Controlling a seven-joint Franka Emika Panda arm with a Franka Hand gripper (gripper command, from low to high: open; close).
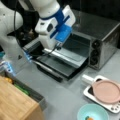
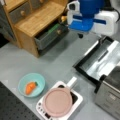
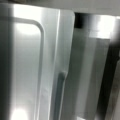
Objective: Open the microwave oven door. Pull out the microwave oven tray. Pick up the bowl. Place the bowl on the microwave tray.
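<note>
The microwave oven [image 1: 100, 37] stands at a front view's right, with its door [image 1: 58, 66] folded down flat and open. The metal tray [image 1: 68, 53] juts out of the oven over the door and looks shiny grey. My gripper [image 1: 57, 48] hangs just above the tray's front edge, its fingers hidden by the white and blue hand. In the wrist view the tray [image 3: 32, 62] fills about the left half of the picture from very close and no fingers show. The teal bowl [image 2: 31, 85] sits on the table with an orange carrot in it, far from the gripper; it also shows low in a front view [image 1: 93, 113].
A pink plate [image 2: 58, 102] lies on a white cooktop [image 2: 76, 98] beside the bowl. A wooden cabinet [image 2: 37, 17] with an open drawer [image 2: 48, 36] stands at a front view's top left. The oven [image 2: 110, 97] and its door [image 2: 83, 67] take up that view's right side.
</note>
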